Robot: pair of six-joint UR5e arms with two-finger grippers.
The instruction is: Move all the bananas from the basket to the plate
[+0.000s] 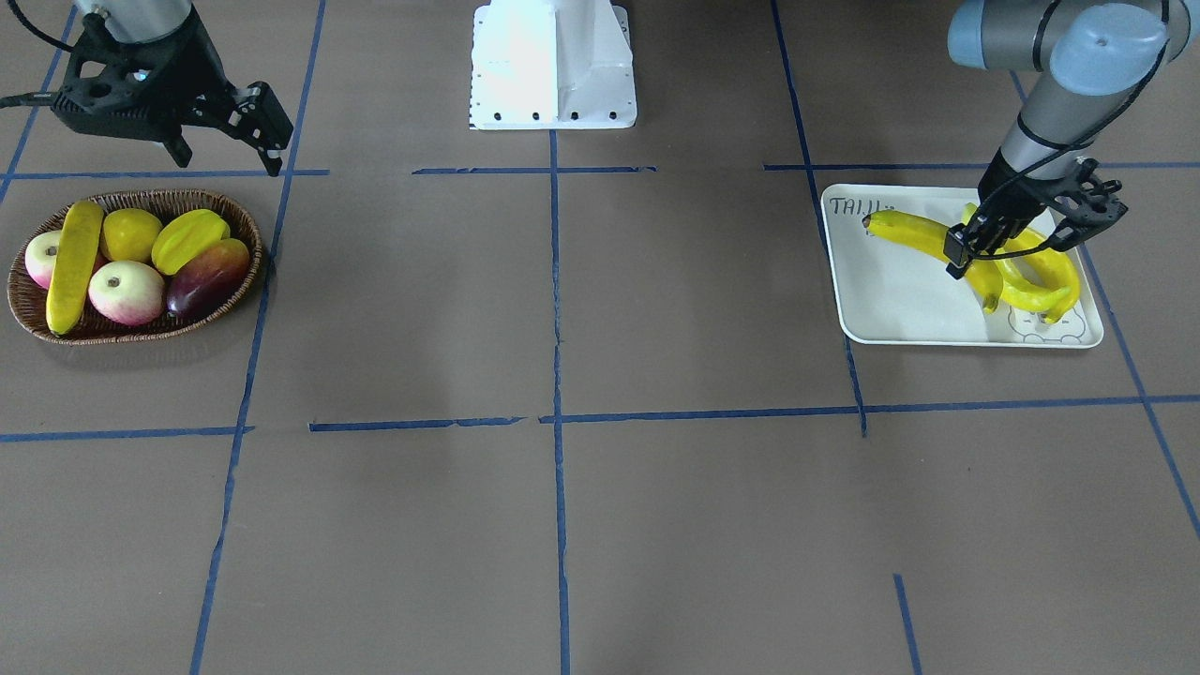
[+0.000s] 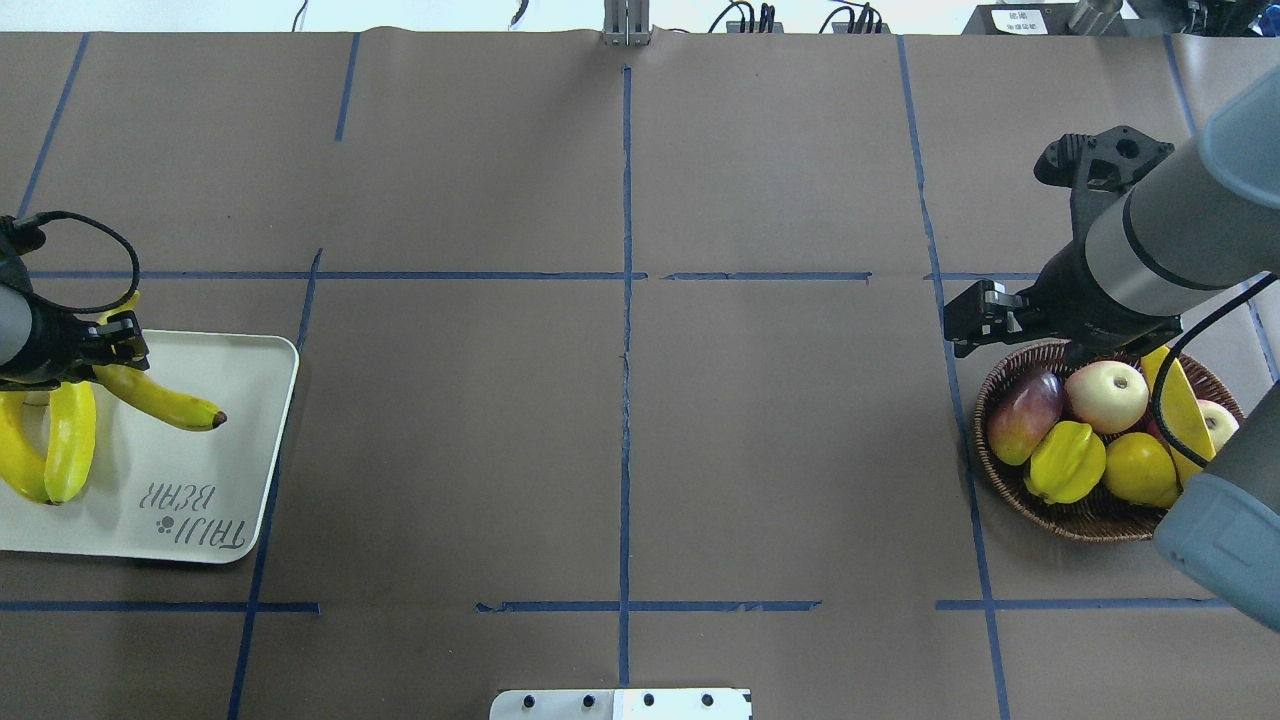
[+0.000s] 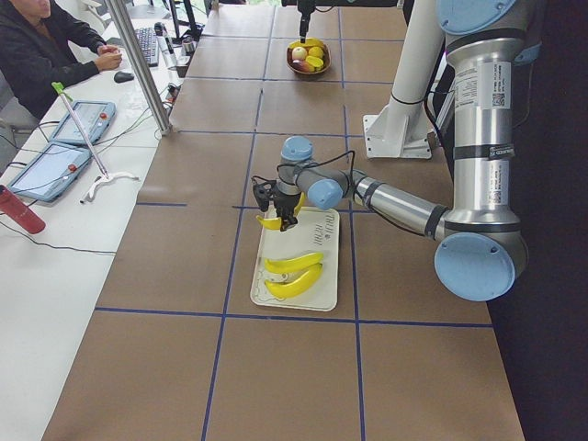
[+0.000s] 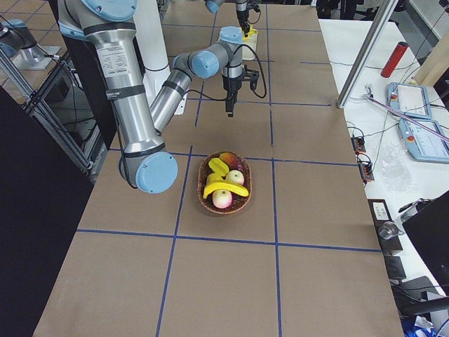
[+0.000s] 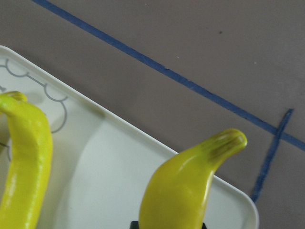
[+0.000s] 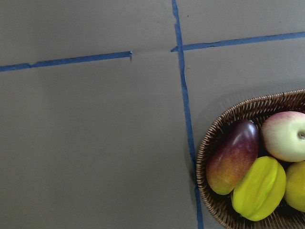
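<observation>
We start at the plate (image 1: 900,309), where two bananas (image 1: 1041,298) lie flat and nested curve into curve at its bear-printed end. We judge they are laid that way so they cannot roll and so the lettered end is free. Over that free end the left claw (image 1: 975,251) is clamped across a third banana (image 1: 905,230). In the left wrist view we see a dark fingertip on either side of it, the stem pointing out past the plate's rim. We think the grip sits toward the stem half so that the long end can be set down on the bare part of the plate. We cannot tell whether the fruit already touches the plate.

That makes three bananas at the plate by our count.

Well apart from the plate, across the taped brown surface (image 1: 562,525), the right claw (image 1: 229,164) hangs with its fingers spread and nothing between them. It is on the plate-ward side of the basket (image 1: 253,234), placed, we judge, to go in next.

Farthest from the plate, the basket holds the fourth banana (image 1: 73,272), lying on top of the other fruit and so easy to reach. With it we count two apples (image 1: 127,292), one round yellow fruit (image 1: 131,234), one starfruit (image 1: 187,240) and one mango (image 1: 208,278).
</observation>
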